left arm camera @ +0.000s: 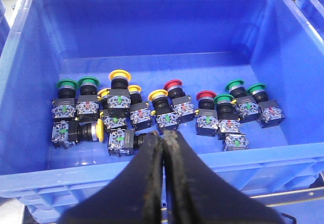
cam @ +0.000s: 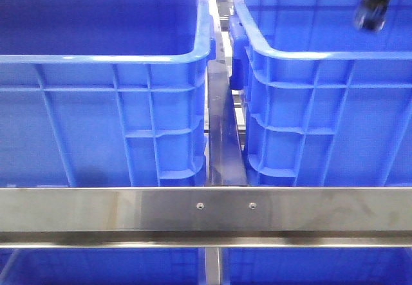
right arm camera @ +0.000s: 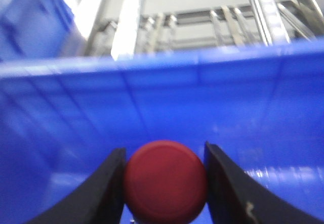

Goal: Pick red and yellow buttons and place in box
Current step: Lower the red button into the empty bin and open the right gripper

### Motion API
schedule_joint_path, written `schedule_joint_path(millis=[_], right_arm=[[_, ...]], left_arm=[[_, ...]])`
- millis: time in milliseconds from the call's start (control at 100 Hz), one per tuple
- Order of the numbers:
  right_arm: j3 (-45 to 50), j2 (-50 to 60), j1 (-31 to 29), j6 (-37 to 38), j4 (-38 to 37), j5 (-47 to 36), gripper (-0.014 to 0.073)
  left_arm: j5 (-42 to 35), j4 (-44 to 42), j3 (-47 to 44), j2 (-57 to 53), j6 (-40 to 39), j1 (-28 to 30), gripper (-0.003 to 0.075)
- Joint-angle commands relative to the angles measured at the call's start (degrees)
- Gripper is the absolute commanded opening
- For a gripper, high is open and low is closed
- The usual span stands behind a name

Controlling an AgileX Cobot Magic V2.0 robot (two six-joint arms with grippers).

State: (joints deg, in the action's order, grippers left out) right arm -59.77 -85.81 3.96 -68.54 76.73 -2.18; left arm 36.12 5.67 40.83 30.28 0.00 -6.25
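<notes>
You've got two blue crates side by side in the front view: left crate [cam: 96, 92], right crate [cam: 322, 105], w/ a dark metal divider [cam: 222, 130] between them and a steel rail [cam: 206, 209] across the front, so crate walls hide the contents from that cam. Left wrist view looks down into a crate [left arm camera: 30, 72] holding a cluster of push-button switches on its floor: green-capped [left arm camera: 66, 85] at both ends of the row, yellow-capped [left arm camera: 120, 76] left of centre, one yellow button lying on its side [left arm camera: 99, 131], two red-capped [left arm camera: 173, 85] and [left arm camera: 206, 96] mid-row, all w/ black bodies and grey contact blocks, packed touching or just beside each other. Left gripper [left arm camera: 163, 139]: fingers pressed together, nothing between them, tips over the near edge of the cluster, close to the switch bodies in front. Right gripper [right arm camera: 164, 183]: you see its black fingers [right arm camera: 114, 183] spread around a red button [right arm camera: 165, 182], cap facing the cam, pads touching both sides, so it's pinching it. Behind it, blurred blue crate wall [right arm camera: 212, 107] and metal framing [right arm camera: 202, 27] above. Front view shows the right arm [cam: 372, 8] only as a dark blurred shape above the right crate's far corner.
</notes>
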Motion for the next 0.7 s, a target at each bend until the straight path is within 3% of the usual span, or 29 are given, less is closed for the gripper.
schedule_joint_path(millis=[0, 340, 690], right_arm=[[-2.7, -1.8, 2.1, -1.6, -0.3, -5.4, 0.0093], [-10.0, -12.8, 4.2, -1.5, -1.7, -10.3, 0.0089], [-15.5, -18.5, 4.2, -1.5, -1.7, -10.2, 0.0089]], left_arm=[[-5.0, 0.3, 1.6, 0.1, -0.8, 0.1, -0.0019], [-5.0, 0.3, 1.6, 0.1, -0.8, 0.1, -0.0019], [-5.0, 0.3, 1.6, 0.1, -0.8, 0.1, -0.0019]])
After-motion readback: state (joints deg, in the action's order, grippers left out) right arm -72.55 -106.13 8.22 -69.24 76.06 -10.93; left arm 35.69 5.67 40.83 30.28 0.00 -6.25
